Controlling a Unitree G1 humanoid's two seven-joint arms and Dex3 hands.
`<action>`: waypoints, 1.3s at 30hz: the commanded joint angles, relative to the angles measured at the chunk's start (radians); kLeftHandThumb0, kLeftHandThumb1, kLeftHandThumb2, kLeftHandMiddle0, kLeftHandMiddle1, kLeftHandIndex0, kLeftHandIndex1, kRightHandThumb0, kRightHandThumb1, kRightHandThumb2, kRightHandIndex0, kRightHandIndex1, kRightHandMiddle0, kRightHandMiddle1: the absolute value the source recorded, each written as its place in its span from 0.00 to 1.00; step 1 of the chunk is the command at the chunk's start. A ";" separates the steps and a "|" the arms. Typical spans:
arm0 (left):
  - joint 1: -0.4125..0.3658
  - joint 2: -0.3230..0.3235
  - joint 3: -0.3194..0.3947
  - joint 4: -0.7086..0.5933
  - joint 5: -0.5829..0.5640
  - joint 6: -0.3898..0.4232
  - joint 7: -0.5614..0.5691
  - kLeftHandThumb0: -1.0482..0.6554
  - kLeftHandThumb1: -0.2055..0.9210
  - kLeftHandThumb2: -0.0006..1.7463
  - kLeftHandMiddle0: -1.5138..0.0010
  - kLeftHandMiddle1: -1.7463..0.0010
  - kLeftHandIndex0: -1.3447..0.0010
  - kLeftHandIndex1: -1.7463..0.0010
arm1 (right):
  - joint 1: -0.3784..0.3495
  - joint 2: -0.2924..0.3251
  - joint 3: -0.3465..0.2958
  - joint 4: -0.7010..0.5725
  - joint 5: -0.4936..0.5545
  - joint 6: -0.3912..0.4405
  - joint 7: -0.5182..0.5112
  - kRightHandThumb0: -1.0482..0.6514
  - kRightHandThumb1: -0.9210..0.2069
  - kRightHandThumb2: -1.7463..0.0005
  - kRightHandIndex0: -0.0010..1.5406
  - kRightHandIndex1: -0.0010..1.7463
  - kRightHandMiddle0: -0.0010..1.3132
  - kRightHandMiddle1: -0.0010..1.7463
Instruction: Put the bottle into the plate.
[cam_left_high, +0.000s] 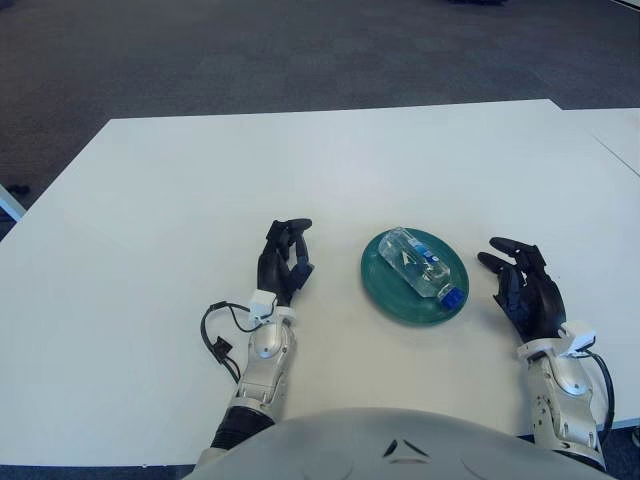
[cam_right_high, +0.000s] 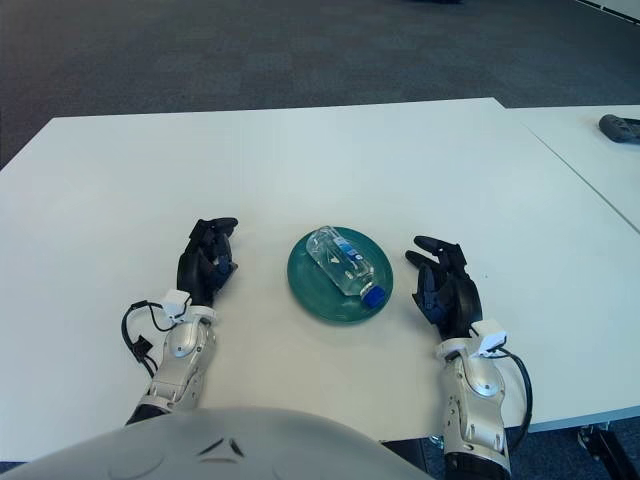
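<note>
In the green plate (cam_left_high: 385, 292) lies the bottle (cam_left_high: 423, 265); right hand (cam_left_high: 527, 293) and left hand (cam_left_high: 283, 263) empty, fingers loose

Edges and overlaps

A dark object (cam_right_high: 620, 127) is lying too small to identify; the bottle (cam_left_high: 423, 264) is covering part of the plate (cam_left_high: 385, 290).

white table (cam_left_high: 330, 160) bears a green plate (cam_left_high: 385, 290).
</note>
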 joint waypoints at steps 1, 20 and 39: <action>0.007 -0.080 0.039 0.110 -0.044 -0.042 -0.033 0.21 1.00 0.42 0.58 0.28 0.64 0.24 | 0.013 -0.009 0.000 0.006 0.009 0.057 0.000 0.23 0.00 0.60 0.29 0.55 0.06 0.65; -0.020 -0.072 -0.002 0.079 0.060 0.004 0.022 0.23 1.00 0.42 0.60 0.31 0.65 0.24 | -0.108 -0.034 0.004 0.019 -0.009 0.131 -0.025 0.22 0.00 0.61 0.26 0.54 0.03 0.62; -0.052 -0.056 0.012 0.119 0.115 0.021 0.027 0.18 1.00 0.44 0.64 0.40 0.75 0.28 | -0.173 -0.028 0.016 0.069 -0.030 0.111 -0.048 0.25 0.00 0.63 0.23 0.51 0.02 0.63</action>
